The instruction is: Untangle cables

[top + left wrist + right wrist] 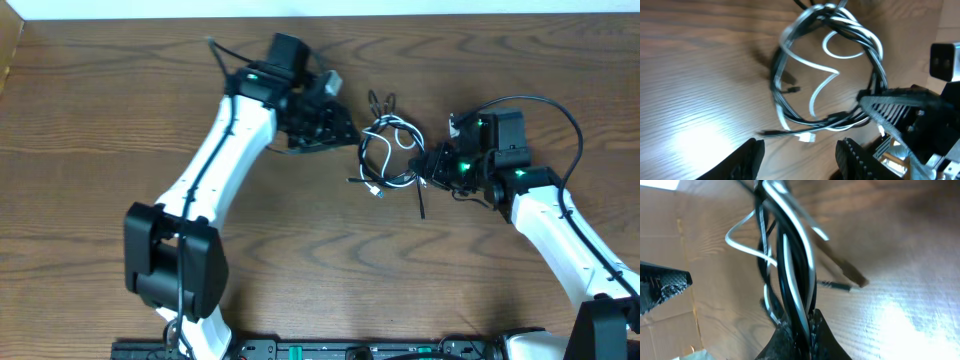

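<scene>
Black and white cables (388, 150) lie in tangled ring, middle of wooden table (100, 120). Right gripper (437, 168) at ring's 3 o'clock pinches them tight. Left gripper (330, 125) at 10 o'clock, fingers apart, empty.

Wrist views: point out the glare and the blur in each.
Left wrist view: bright glare on the table at lower left; the cables smear at the loop's top. Right wrist view: glare on the wood at lower right; the cables, close to the lens and pinched in the right gripper, look soft.
</scene>
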